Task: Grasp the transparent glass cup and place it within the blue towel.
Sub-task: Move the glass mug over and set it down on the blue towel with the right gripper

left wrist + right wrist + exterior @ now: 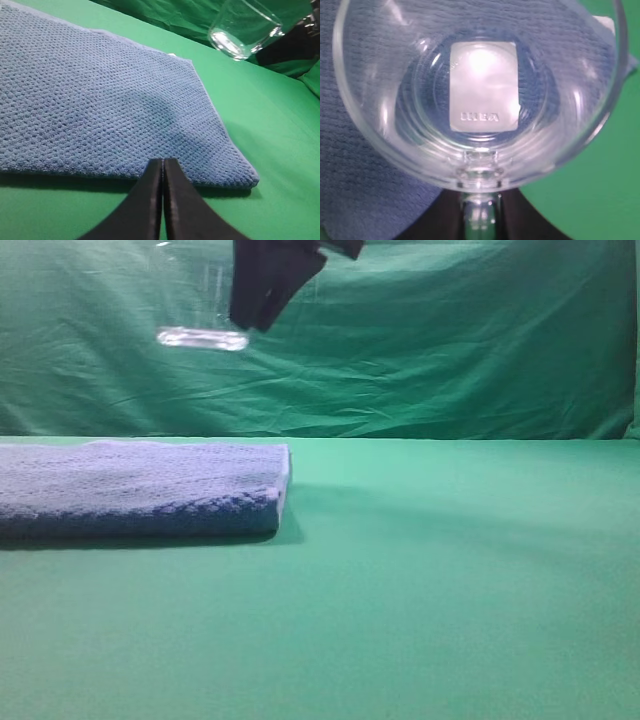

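Note:
The transparent glass cup [203, 315] hangs in the air above the right part of the blue towel [140, 485], held by its handle [479, 210] in my right gripper [262, 300], which is shut on it. The right wrist view looks straight into the cup [480, 85], with the towel [355, 175] under it and its corner at the upper right. From the left wrist view the cup [242, 27] floats beyond the towel [100, 100]. My left gripper [163, 167] is shut and empty, low at the towel's near edge.
Green cloth covers the table [450, 580] and hangs as a backdrop [450, 340]. The towel lies at the left; bare green cloth stretches to its right and front.

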### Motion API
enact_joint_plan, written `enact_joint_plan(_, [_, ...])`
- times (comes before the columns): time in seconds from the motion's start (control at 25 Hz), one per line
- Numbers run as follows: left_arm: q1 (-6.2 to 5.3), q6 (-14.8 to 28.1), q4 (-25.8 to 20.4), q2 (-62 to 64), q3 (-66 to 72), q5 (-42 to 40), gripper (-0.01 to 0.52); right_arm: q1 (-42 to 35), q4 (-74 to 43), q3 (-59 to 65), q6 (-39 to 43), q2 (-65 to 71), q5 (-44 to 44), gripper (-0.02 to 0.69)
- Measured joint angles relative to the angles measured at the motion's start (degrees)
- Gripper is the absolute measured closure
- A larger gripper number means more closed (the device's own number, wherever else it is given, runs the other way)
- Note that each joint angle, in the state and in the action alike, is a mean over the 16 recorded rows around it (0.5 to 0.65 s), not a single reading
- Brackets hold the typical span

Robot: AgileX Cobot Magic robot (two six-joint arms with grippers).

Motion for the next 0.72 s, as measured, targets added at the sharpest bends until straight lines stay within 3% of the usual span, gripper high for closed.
enact_joint_plan(0.16, [0.00, 0.0, 0.0, 0.0, 0.0, 0.0, 0.514, 1.9, 0.0, -2.2, 0.0, 3.8, -1.8, 0.483])
enact_joint_plan(0.48, [0.00, 0.0, 0.0, 0.0, 0.0, 0.0, 0.514, 2.9, -0.3, -3.8, 0.3, 5.3, -3.1, 0.234])
enact_joint_plan(0.6, [0.00, 0.0, 0.0, 0.0, 0.0, 0.0, 0.514, 2.9, -1.0, -4.9, 1.4, 3.9, -0.7, 0.205])
enact_joint_plan(0.72, [0.00, 0.0, 0.0, 0.0, 0.0, 0.0, 0.514, 2.9, -2.0, -6.2, 3.2, 1.4, 3.2, 0.244])
